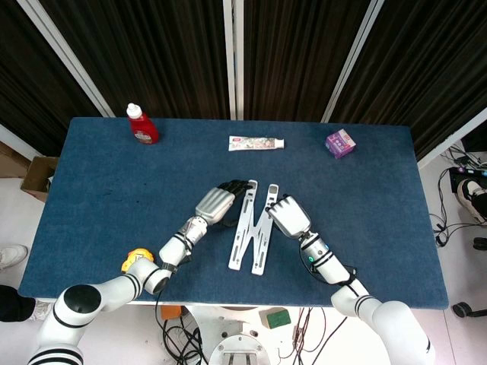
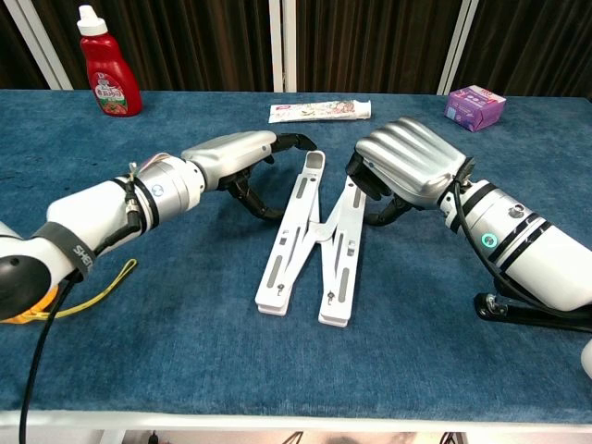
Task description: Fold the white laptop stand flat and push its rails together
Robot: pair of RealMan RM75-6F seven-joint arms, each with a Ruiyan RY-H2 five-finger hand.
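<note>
The left hand lies low on the table, fingers stretched toward the far end of the left rail and holding nothing. The right hand has its fingers curled down at the far end of the right rail; whether it grips the rail I cannot tell. The white laptop stand lies already flat in the middle of the blue table. Its two rails are joined by a hinged link and spread apart at both ends, so pushing them together is left.
</note>
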